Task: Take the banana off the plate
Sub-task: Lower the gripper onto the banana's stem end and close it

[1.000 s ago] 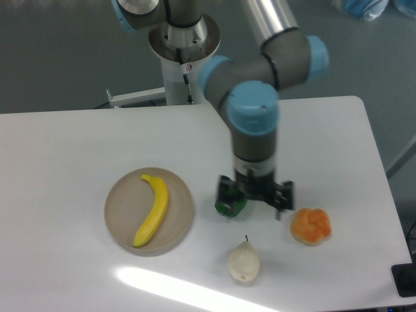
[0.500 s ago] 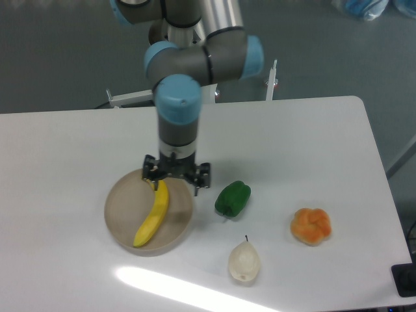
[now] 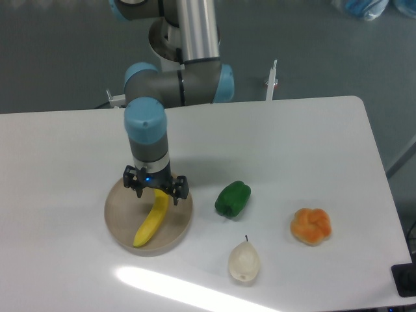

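Approach step. Your gripper (image 3: 156, 189) hangs with its jaws spread over the upper end of the banana (image 3: 149, 221), which lies on the plate (image 3: 117, 221) with its lower tip toward the plate's near-left rim. Nothing is gripped yet. Off the plate's right side lie a green pepper (image 3: 233, 199), a pale pear (image 3: 244, 262) and an orange fruit (image 3: 311, 226). Next, you likely need to straddle the banana across its width, descend, then close.

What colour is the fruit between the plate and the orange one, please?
Green; the pepper shows clearly in the fixed camera view.
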{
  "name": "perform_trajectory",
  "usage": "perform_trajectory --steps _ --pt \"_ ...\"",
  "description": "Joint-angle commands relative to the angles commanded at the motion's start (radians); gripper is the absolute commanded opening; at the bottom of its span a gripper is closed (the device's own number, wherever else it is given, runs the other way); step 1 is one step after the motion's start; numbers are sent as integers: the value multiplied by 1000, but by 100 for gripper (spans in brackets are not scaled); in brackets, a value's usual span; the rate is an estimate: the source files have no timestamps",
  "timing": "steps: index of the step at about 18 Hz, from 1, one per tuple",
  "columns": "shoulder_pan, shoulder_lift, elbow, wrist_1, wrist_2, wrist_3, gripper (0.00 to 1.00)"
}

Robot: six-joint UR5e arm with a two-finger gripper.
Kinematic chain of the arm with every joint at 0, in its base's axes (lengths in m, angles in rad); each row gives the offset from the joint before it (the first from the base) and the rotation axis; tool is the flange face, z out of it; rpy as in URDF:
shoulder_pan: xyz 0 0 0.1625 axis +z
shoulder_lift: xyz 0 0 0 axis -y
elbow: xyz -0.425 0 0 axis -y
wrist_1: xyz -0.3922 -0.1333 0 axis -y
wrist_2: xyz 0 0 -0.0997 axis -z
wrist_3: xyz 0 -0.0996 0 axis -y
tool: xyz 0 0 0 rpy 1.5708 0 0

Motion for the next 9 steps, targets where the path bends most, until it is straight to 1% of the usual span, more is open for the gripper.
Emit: perform_trajectory --steps 9 --pt "-9 -34 9 2 5 3 100"
